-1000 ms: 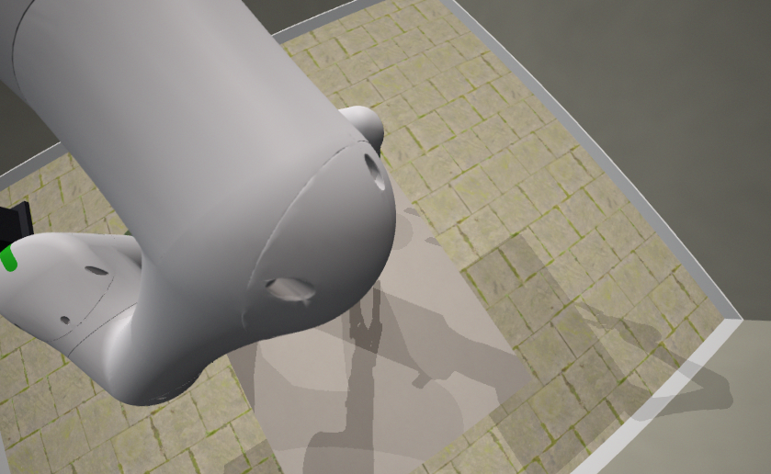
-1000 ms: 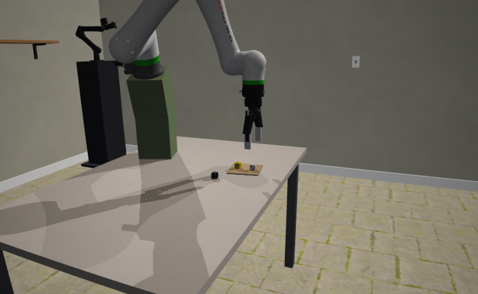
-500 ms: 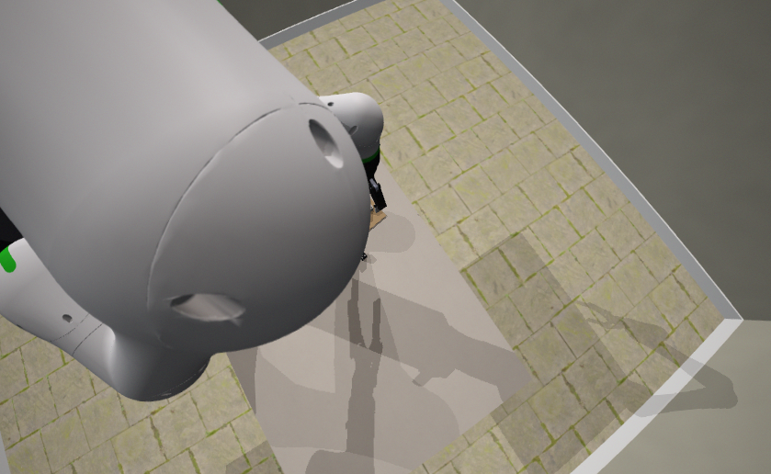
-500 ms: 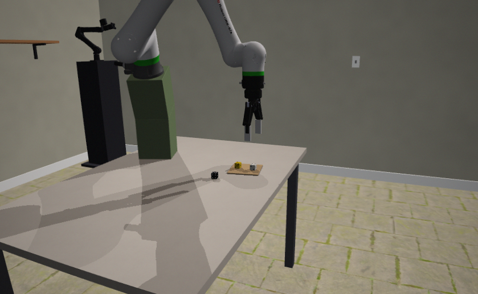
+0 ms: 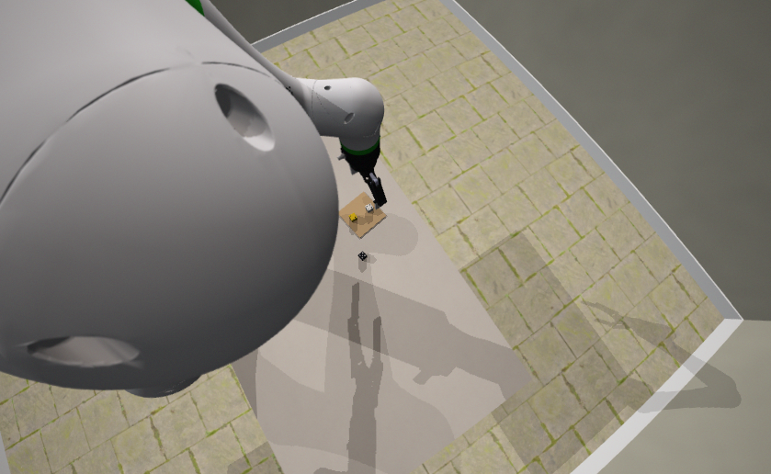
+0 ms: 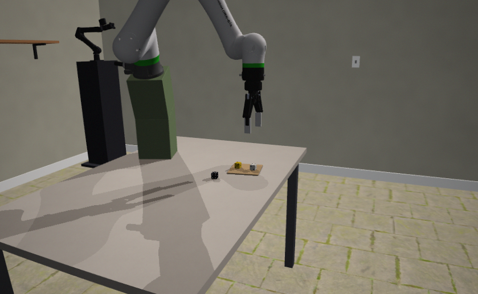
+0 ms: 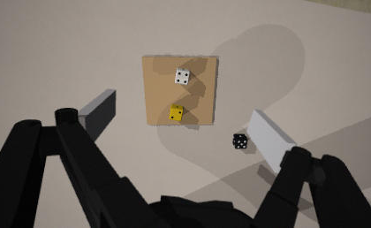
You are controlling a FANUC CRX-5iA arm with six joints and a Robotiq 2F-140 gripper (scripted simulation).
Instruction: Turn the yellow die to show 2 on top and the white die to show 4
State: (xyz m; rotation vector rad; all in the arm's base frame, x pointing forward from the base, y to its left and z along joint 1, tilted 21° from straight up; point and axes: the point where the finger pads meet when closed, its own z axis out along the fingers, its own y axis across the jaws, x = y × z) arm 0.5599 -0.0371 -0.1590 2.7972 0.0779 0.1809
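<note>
From the wrist view, the end effector (image 7: 182, 133) hangs high above the desk (image 7: 49, 53) with its fingers spread wide and nothing between them. The black die (image 7: 240, 140) sits flat on the desk just off the brown square mat (image 7: 157, 95). On the mat, the yellow die (image 7: 176, 112) shows two dots on top, and farther off the white die (image 7: 182, 76) shows four.

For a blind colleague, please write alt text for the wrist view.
The open gripper hangs above a brown mat bearing a white die showing four and a yellow die; a black die lies beside the mat.
</note>
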